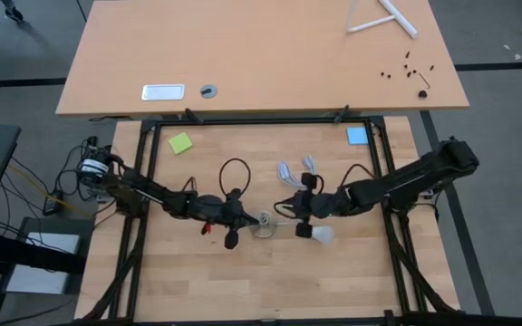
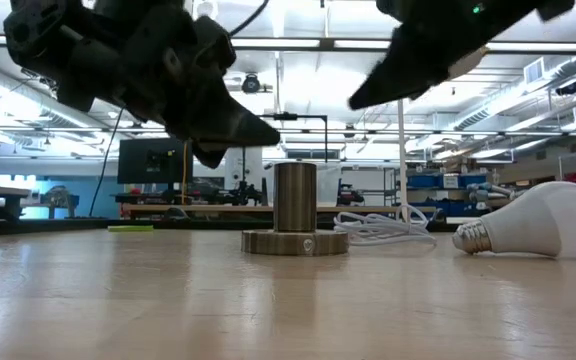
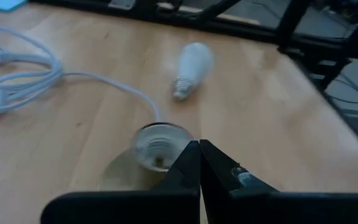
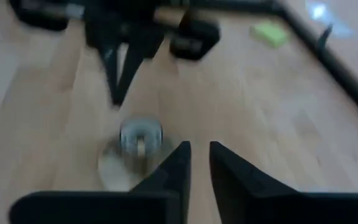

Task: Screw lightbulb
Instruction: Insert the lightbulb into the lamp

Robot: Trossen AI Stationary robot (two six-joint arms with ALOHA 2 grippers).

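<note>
The white frosted lightbulb (image 1: 323,235) lies on its side on the wooden table, its metal screw end (image 2: 473,237) toward the socket; no gripper touches it. The round metal socket (image 2: 295,208) stands upright on its disc base, and a white cord (image 3: 104,81) leads away from it. My left gripper (image 3: 199,163) is shut and hovers just left of and above the socket's open top (image 3: 157,140). My right gripper (image 4: 199,155) hangs above the table between socket and bulb, with a narrow gap between its fingers and nothing in them.
The cord's coiled part (image 1: 293,172) lies behind the socket. A green note (image 1: 181,143) and a blue note (image 1: 357,136) are stuck near the far corners. The black frame rails (image 1: 261,120) border the work area. A second table (image 1: 261,54) stands beyond.
</note>
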